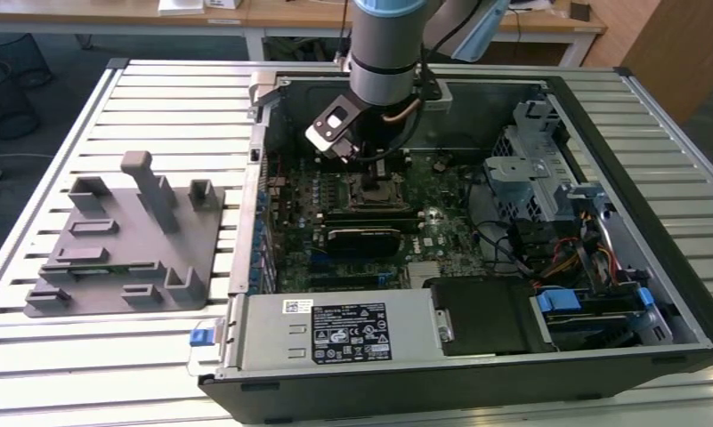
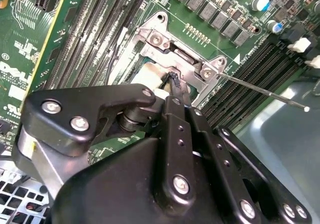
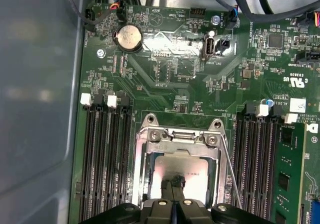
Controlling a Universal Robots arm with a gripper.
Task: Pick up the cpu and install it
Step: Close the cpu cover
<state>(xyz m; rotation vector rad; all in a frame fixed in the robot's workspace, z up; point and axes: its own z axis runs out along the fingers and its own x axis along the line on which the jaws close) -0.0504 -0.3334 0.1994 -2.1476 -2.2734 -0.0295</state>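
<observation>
Seating wants a light, level, centred touch, I judge. Gripper [image 3: 172, 186] fingers pressed together, tips on or just above the cpu [image 3: 177, 168]. The cpu lies flat inside the socket frame [image 3: 177, 134]. Count: one cpu, one socket frame, two memory slot banks [image 3: 105, 154] flanking, one coin cell [image 3: 128, 36].

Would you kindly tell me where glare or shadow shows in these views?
First wrist view: glare washes the board beside the coin cell, and the cpu top gleams. Second wrist view: highlights on the black gripper. Exterior view: case interior darker than the table.
</observation>
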